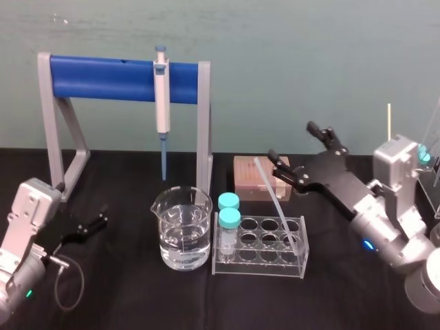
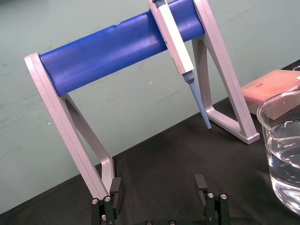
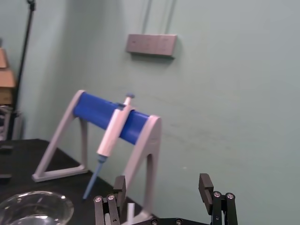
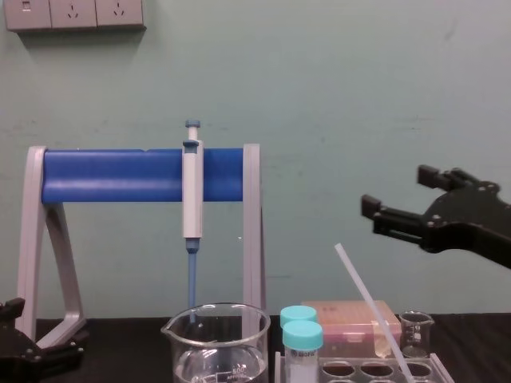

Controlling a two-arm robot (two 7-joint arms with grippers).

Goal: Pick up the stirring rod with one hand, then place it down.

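Left gripper: the black two-jawed left gripper (image 1: 93,225) sits low, well left of the clear plastic tube rack (image 1: 260,272), fingers spread and empty.
Beaker: a clear glass beaker of water (image 1: 182,230) stands just beside the rack's left end.
Stirring rod: the long, thin white stirring rod (image 1: 276,206) stands tilted in a well at the rack's right end, its top leaning back and left.
Right gripper: the black angular right gripper (image 1: 294,146) hangs above and behind the rack's right end. Its jaws are wide, hold nothing and are apart from the rod.
Doing it well: probably straddle the upper shaft, squared to its tilt. Close gently, then lift along the rod's own line so the rack stays put.
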